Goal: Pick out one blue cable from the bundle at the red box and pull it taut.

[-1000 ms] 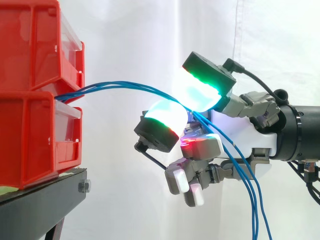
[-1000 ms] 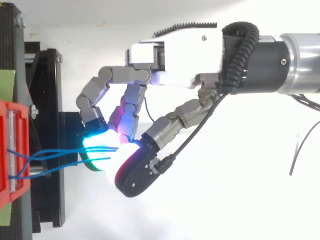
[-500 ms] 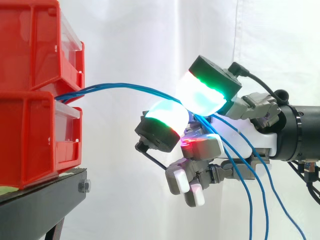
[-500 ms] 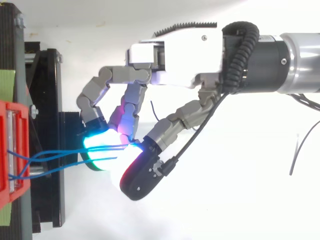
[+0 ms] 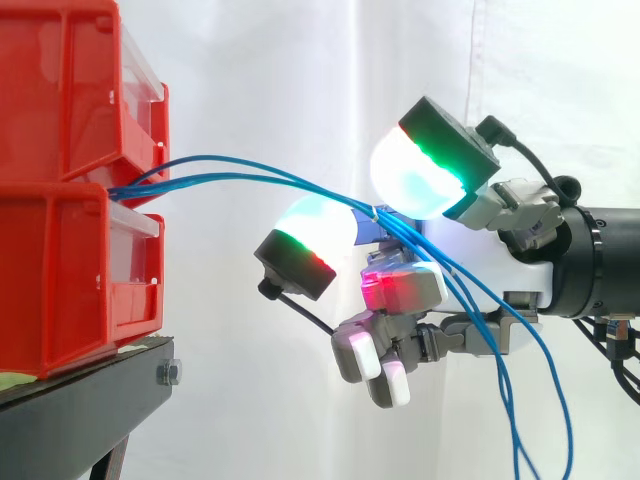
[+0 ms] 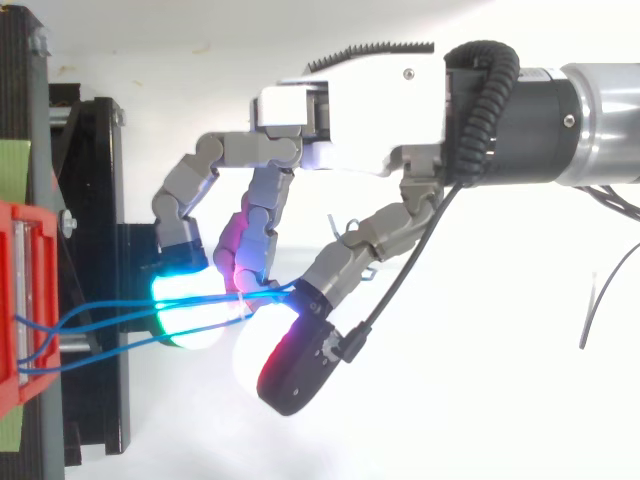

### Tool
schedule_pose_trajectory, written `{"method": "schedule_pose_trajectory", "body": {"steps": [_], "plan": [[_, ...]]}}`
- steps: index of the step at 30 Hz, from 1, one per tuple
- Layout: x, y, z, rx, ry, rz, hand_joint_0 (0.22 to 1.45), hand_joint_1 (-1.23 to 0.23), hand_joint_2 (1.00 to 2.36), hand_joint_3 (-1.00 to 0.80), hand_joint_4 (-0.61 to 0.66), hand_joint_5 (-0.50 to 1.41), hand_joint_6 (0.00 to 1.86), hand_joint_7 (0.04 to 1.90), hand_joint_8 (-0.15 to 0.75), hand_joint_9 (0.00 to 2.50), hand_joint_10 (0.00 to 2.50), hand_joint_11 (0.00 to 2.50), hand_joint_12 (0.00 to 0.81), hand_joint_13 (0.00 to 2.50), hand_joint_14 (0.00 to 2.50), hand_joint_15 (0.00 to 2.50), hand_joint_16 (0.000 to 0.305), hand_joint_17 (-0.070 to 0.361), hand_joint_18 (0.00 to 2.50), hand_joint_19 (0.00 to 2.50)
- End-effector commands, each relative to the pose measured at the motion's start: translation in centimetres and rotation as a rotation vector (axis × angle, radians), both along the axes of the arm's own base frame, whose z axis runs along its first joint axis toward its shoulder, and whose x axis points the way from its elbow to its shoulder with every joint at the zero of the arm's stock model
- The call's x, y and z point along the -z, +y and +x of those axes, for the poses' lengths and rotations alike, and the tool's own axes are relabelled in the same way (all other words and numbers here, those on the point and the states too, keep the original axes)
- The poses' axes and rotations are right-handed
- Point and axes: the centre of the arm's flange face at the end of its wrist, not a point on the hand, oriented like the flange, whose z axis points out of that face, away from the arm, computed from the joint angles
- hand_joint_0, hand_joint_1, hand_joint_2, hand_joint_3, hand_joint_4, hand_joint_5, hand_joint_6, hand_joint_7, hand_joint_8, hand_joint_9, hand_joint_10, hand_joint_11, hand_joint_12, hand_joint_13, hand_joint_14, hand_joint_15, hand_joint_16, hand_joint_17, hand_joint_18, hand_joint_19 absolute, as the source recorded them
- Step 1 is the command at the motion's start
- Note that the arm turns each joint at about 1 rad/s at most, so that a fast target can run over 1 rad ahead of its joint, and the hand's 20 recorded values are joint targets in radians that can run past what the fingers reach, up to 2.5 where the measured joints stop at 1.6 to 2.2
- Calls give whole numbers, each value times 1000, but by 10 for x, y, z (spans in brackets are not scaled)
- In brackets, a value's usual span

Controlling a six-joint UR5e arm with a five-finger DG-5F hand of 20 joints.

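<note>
- Where is the hand (image 6: 360, 110)?
- Beside the 2 stacked red bins (image 5: 60, 250). I cannot tell whether it grips anything.
- And the blue cables (image 5: 340, 195)?
- They arc from between the bins into the hand, then hang down. A white curtain (image 5: 300, 80) is behind.

From above, the hand (image 6: 350, 110) comes in from the right edge and reaches across a white background toward a red box (image 6: 12, 300) at the left edge, which sits against a black stand (image 6: 100, 200). Several thin blue cables (image 6: 110, 315) leave the front of the box. They lie spread apart there and draw closer together as they run rightward past the stand's edge, gathering into one bunch at the hand.
</note>
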Motion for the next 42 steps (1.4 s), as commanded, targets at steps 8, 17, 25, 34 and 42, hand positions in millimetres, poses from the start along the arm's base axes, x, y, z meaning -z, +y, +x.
{"method": "schedule_pose_trajectory", "body": {"steps": [8, 17, 25, 34, 42], "plan": [[-3, -1, 0, 0, 2, -2, 474, -694, 1000, -500, 77, -112, 886, 861, 300, 1268, 27, 894, 373, 961, 23, 608, 55, 123, 951, 666], [-4, -1, 1, 0, 1, -2, 614, -705, 1007, -424, -8, -102, 898, 953, 279, 1281, 29, 919, 345, 947, 26, 634, 48, 109, 907, 706], [-4, -1, 1, -6, 5, -2, 679, -847, 1014, -336, -41, -107, 915, 1054, 283, 1264, 30, 927, 344, 958, 25, 632, 49, 110, 944, 685], [-3, -2, -1, -7, 18, -1, 778, -905, 1000, -500, -189, -114, 941, 1174, 268, 1280, 31, 927, 333, 981, 24, 620, 46, 104, 966, 647], [-3, -3, -1, -6, 19, -1, 671, -987, 1000, -500, -96, -117, 946, 956, 259, 1257, 30, 941, 330, 971, 27, 626, 46, 103, 954, 656]]}}
